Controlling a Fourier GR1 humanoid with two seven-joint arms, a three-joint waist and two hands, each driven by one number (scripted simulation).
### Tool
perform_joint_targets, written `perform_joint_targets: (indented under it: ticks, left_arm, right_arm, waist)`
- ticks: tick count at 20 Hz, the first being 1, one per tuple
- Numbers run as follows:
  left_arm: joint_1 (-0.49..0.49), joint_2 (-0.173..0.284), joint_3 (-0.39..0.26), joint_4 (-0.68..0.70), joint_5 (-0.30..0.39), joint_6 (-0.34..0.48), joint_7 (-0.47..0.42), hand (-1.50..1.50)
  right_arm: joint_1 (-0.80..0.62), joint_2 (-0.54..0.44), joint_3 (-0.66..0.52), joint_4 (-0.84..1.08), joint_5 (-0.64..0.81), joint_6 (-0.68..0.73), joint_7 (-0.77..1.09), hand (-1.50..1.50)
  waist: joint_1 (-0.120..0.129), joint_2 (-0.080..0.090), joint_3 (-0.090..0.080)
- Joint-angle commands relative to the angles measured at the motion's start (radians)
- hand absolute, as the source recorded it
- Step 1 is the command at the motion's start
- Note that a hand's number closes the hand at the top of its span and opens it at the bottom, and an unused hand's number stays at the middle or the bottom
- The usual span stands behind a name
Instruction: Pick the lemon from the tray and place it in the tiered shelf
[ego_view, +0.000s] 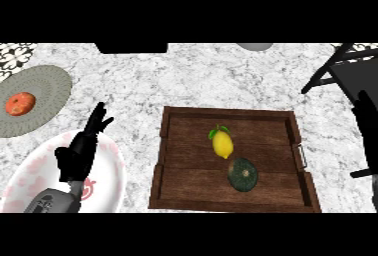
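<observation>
My left robot hand (80, 150) rests with straight fingers above the plate (111, 172); my right robot hand (367, 125), fingers straight, hangs beside the tray (166, 165) holding the lemon (223, 144).

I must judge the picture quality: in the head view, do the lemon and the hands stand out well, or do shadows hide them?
Head view: the lemon is bright against the dark wooden tray; the left hand shows clearly over the pale plate; the right hand merges with the black shelf at the right edge, so its fingers cannot be read.

Single head view, steeply down onto counter (221, 75), tray (235, 192) centred, fairly near
</observation>
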Motion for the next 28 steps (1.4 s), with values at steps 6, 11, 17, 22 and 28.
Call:
perform_joint_targets:
  ticks: [6, 11, 17, 22, 28]
  left_arm:
    - [-0.006, 0.146, 0.099, 0.015, 0.04, -0.057, 0.119, 0.0]
    - [0.051, 0.14, 0.101, 0.027, 0.08, -0.086, 0.144, 0.0]
    - [0.068, 0.15, 0.113, -0.017, 0.098, -0.102, 0.167, 0.0]
    - [0.119, 0.158, 0.147, 0.01, 0.111, -0.103, 0.132, 0.0]
    - [0.116, 0.19, 0.164, -0.009, 0.133, -0.134, 0.17, 0.0]
  right_arm:
    - [-0.27, 0.283, 0.315, -0.104, 0.29, -0.224, -0.019, 1.5]
    - [-0.173, 0.298, 0.301, 0.032, 0.665, -0.624, 0.129, -1.5]
    - [-0.27, 0.52, 0.517, 0.221, 0.968, -0.734, 0.412, -1.5]
    - [-0.263, 0.524, 0.442, 0.301, 1.251, -0.567, 0.648, -1.5]
    - [-0.342, 0.525, 0.502, 0.279, 1.366, -0.189, 0.966, -1.5]
  waist:
    - [0.115, 0.034, -0.003]
    - [0.067, 0.028, -0.008]
    - [0.053, 0.021, -0.005]
    - [0.009, 0.005, -0.012]
    - [0.006, 0.0, -0.009]
